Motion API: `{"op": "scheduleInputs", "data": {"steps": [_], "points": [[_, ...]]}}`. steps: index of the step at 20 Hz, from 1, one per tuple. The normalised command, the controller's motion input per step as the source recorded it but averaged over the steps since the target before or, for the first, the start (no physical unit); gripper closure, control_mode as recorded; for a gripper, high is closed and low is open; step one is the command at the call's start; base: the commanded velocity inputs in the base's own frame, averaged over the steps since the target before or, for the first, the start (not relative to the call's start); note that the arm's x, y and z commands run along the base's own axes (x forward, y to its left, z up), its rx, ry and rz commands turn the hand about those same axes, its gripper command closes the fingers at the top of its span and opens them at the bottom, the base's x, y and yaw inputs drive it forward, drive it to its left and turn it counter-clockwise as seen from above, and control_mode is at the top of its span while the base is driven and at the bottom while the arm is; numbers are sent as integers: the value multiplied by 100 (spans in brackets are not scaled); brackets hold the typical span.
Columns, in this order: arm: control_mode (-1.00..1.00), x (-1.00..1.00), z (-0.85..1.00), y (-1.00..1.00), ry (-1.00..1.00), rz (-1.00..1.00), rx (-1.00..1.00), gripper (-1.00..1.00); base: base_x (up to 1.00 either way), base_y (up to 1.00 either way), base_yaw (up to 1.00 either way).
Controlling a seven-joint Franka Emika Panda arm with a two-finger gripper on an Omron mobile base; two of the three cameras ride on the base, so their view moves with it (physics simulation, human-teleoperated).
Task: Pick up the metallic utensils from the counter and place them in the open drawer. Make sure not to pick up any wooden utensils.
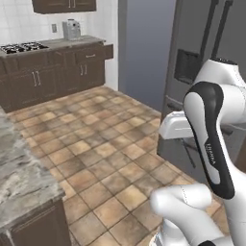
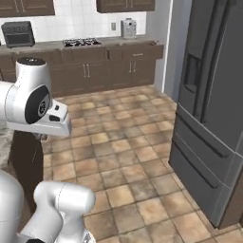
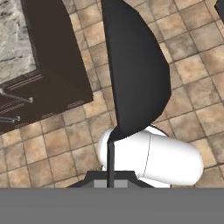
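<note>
My gripper (image 3: pixel 110 180) is shut on a dark grey metallic utensil (image 3: pixel 135 70). Its thin stem rises from between the fingertips and widens into a broad dark blade close to the hand camera. It hangs above the tiled floor, to the right of the counter (image 3: pixel 13 35), a grey veined stone top on a dark brown base. That counter also lies at the left edge of the left base view (image 1: pixel 24 178). At the right end of the far cabinet row a dark brown drawer (image 1: pixel 108 51) (image 2: pixel 158 51) stands pulled out. The wooden utensils are out of view.
A tall dark fridge (image 2: pixel 209 109) fills the right side. The far cabinet row carries a stove (image 1: pixel 21 47) and a toaster (image 1: pixel 71 29). Silver bar handles (image 3: pixel 17 97) line the counter's base. Open tiled floor (image 1: pixel 96 144) lies between the counter and the fridge.
</note>
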Motion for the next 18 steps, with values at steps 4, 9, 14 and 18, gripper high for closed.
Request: {"op": "scheduleInputs", "data": {"steps": [4,9,14,18], "points": [[100,0,0,0,0,0,0,100,100,-59,38],[100,0,0,0,0,0,0,100,100,-40,47],[100,0,0,0,0,0,0,100,100,-35,30],[100,0,0,0,0,0,0,100,100,-19,12]]}}
